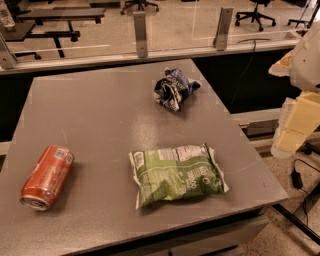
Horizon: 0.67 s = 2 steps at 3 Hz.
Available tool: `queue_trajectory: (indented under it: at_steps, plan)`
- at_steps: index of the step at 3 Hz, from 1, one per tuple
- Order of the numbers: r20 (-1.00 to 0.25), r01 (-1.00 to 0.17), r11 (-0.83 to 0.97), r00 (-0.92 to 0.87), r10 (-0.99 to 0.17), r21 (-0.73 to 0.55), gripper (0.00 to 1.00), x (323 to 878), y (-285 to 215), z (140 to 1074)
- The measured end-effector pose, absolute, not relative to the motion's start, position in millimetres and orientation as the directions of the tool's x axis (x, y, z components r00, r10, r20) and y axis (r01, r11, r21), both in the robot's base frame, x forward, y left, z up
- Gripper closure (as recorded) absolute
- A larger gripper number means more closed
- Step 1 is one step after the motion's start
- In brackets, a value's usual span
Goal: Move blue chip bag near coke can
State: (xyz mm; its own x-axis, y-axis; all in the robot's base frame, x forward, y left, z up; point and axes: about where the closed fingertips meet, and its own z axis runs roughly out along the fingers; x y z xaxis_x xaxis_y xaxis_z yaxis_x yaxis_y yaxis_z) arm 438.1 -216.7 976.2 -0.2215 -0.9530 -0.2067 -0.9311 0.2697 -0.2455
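1. your gripper (299, 117) is hanging at the right edge of the view, out past the right side of the table (100, 115) and above the floor. it's only showing up as a pale cream and white blocky shape, but it's wide open. it isn't touching anything on the table.
2. the blue chip bag (175, 89) is sitting all crumpled toward the far end of the table, a bit right of the middle. nothing is touching it, and it's well apart from the gripper.
3. the coke can (47, 177) is lying on its side in the near left part of the table, with its silver top pointing at the near edge and the white label patch facing up at its far end. it's sitting well apart from the blue chip bag, pretty much diagonally across the table.
4. a bigger green chip bag (177, 175) is lying flat near the front, to the right of the coke can and on the near side of the blue chip bag, touching neither.
5. behind the table a glass partition (180, 25) is standing on metal posts (140, 32), and office chairs (255, 12) are sitting further back.
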Motion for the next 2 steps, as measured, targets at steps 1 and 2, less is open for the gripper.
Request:
queue_trajectory:
  at_steps: [1, 2]
  plan:
    - [-0.207, -0.931, 0.270, -0.221, -0.953, -0.246, 0.00, 438, -217, 976]
    - [-0.218, -0.935, 0.229, -0.172, -0.961, -0.272, 0.00, 455, -209, 979]
